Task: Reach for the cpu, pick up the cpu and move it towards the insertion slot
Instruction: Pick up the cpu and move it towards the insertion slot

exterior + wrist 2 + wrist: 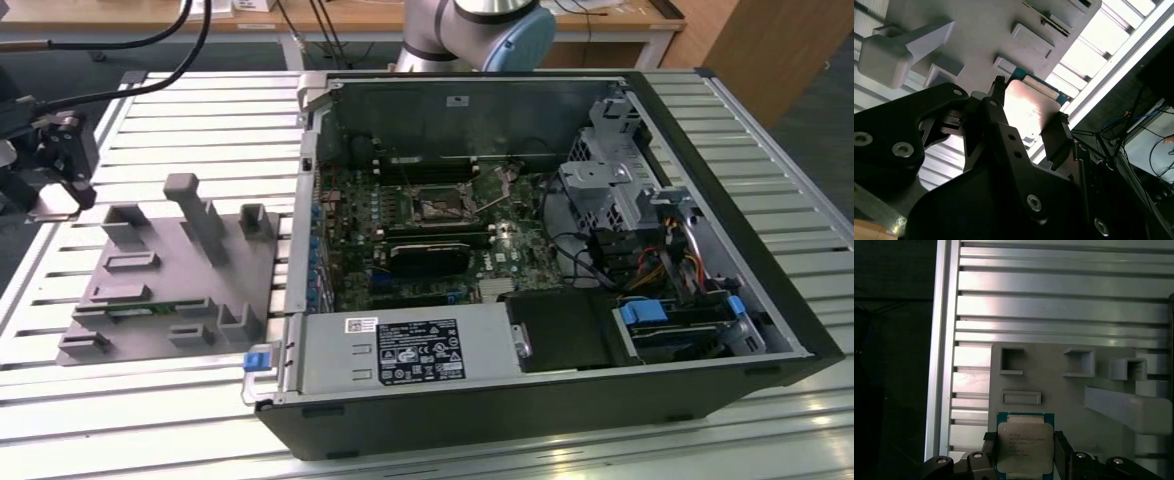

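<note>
Clamping the cpu [1025, 446] by two opposite edges between its black fingers, the gripper [1030, 101] hangs by the left end of the grey fixture plate [140, 300], well apart from the insertion slot [437, 205] inside the open computer case [561, 405].

Cpu [1025, 447]: silvery top with dark print, teal-green rim, as recorded in the first wrist view.
Jaws: black.
Fixture plate [160, 290]: plain matt grey.
Counter [174, 130]: silver metal, striped by parallel slats.
Insertion slot [438, 205]: black square, silvery frame, set in a green board [354, 250].
Computer case [534, 415]: black; a blue tab [258, 360] is noted at its 8 o'clock in the exterior view.
Arm [474, 30]: grey, pale blue cap.
</note>
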`<state>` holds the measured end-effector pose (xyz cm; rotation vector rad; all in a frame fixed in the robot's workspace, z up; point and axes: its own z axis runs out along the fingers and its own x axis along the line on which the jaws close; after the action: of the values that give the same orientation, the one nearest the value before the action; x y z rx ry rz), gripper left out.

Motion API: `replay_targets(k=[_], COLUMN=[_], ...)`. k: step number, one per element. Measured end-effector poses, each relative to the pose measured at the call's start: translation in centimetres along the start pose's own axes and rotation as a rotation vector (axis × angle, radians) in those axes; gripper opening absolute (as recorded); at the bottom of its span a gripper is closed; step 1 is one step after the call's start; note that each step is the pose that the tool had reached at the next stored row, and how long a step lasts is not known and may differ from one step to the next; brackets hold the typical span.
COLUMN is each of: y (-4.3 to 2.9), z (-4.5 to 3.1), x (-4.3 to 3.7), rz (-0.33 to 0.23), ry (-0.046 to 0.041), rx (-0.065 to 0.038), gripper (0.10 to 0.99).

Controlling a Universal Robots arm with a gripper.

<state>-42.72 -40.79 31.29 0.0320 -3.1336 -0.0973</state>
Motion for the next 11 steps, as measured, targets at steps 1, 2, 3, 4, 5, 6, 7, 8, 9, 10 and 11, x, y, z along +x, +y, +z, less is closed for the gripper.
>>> replay_targets(k=[1, 2, 3, 4, 5, 6, 7, 8, 9, 10, 11], y=[0.01, 0.02, 0.02, 0.03, 0.04, 0.04, 0.05, 0.06, 0.06, 0.07, 0.08], z=[-0.09, -0.17, -0.24, -0.31, -0.37, -0.42, -0.48, -0.53, -0.58, -0.63, -0.69], x=[0.0, 0.0, 0.0, 0.0, 0.0, 0.0, 0.0, 0.0, 0.0, 0.0, 0.0], rz=[0.0, 0.0, 0.0, 0.0, 0.0, 0.0, 0.0, 0.0, 0.0, 0.0, 0.0], ry=[0.0, 0.0, 0.0, 0.0, -0.0001, -0.0001, 0.0, 0.0, 0.0, 0.0, 0.0001], rx=[0.0, 0.0, 0.0, 0.0, 0.0, 0.0, 0.0, 0.0, 0.0, 0.0, 0.001], gripper=[0.541, 0.541, 0.541, 0.541, 0.541, 0.541, 0.541, 0.541, 0.541, 0.541, 0.541])
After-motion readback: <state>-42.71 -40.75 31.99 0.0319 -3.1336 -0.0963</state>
